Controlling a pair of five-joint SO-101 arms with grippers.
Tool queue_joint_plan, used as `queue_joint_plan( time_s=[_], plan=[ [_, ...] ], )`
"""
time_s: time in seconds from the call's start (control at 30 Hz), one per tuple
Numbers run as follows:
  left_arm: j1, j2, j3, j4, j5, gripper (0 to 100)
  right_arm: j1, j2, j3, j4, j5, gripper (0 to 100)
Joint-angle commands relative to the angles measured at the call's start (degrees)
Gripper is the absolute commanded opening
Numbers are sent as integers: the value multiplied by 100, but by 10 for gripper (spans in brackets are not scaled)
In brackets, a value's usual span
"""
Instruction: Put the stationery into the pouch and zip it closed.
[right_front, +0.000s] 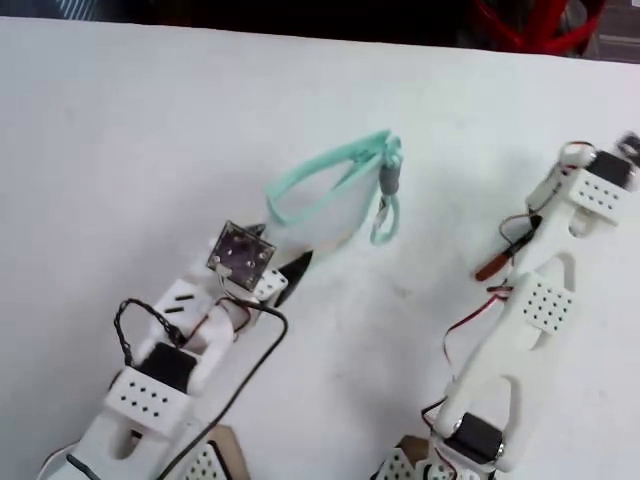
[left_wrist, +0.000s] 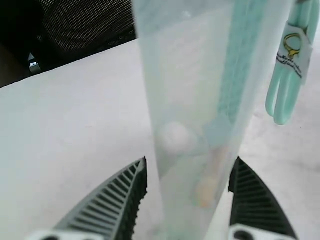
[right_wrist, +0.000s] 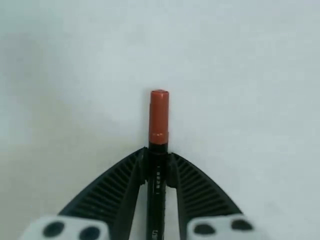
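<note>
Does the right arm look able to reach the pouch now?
Probably yes: bare table lies between the right tool, shut on the orange-capped pen, and the pouch; the left tool sits at its other end.

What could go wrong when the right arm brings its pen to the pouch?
1. The pen, clamped in the right gripper with its orange cap sticking out, may swivel if it hits the teal rim of the pouch.
2. The pouch is soft and its mouth looks narrow, so the pen may push it away instead of entering.
3. The left gripper sits at the pouch's end; how firmly is unclear, so the pouch may slip.
</note>
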Motion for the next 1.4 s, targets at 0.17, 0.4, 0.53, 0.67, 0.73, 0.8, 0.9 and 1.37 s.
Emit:
queue_joint_plan(
  time_s=[0.17,0.4,0.53,0.67,0.73,0.8,0.9,1.37],
  plan=[
    [40,-13,-35,-141,-193,267,-927,-2448,2927,-13,624,19],
    [40,-4,-35,-123,-237,267,-963,-2993,3754,-251,519,19],
    [40,-4,-35,-132,-246,267,-971,-3037,3780,-207,519,19],
    [40,-4,-35,-141,-246,267,-1103,-3046,3745,-48,545,19],
    [40,-4,-35,-141,-246,267,-1191,-3169,3807,-40,554,20],
    [40,-4,-35,-141,-246,267,-1244,-3398,4018,-40,563,20],
    [40,-4,-35,-141,-246,267,-1314,-3916,4563,-145,571,20],
    [40,-4,-35,-141,-255,267,-1341,-7407,9046,-3143,571,20]
  ],
)
